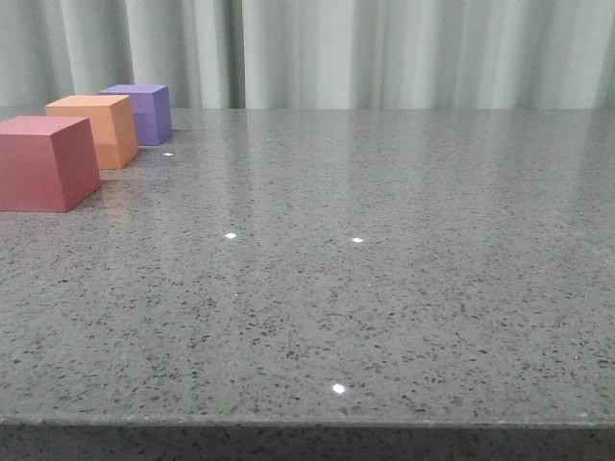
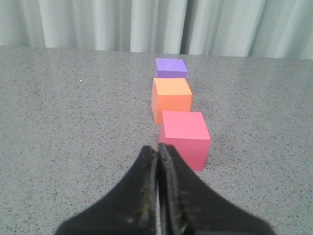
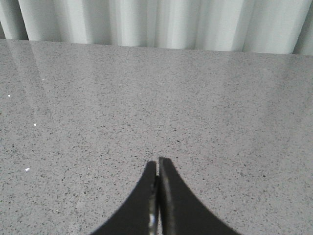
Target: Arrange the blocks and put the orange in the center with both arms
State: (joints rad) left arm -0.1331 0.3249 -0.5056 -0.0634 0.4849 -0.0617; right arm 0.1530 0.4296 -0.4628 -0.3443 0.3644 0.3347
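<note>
A: Where are the blocks?

B: In the front view they sit in the upper left of the frame. The red-pink cube (image 1: 43,161) is at the left edge. The orange cube (image 1: 98,128) is a bit up and to the right of it. The purple cube (image 1: 142,111) is up and right again, near the curtain (image 1: 384,53).

A: So the orange one is in the middle?

B: Yes, it sits between the other two. All three make a slanting row on the gray speckled table (image 1: 384,288). Orange and purple overlap in this view, so I cannot tell if they touch.

A: What is the left gripper (image 2: 158,149) doing?

B: In its wrist view its two black fingers are pressed together. It holds nothing. The red-pink cube is just past its tips, then orange, then purple.

A: And the right gripper (image 3: 157,161)?

B: Its fingers are pressed together too, with nothing in them. Only bare table and curtain show in that view.
</note>
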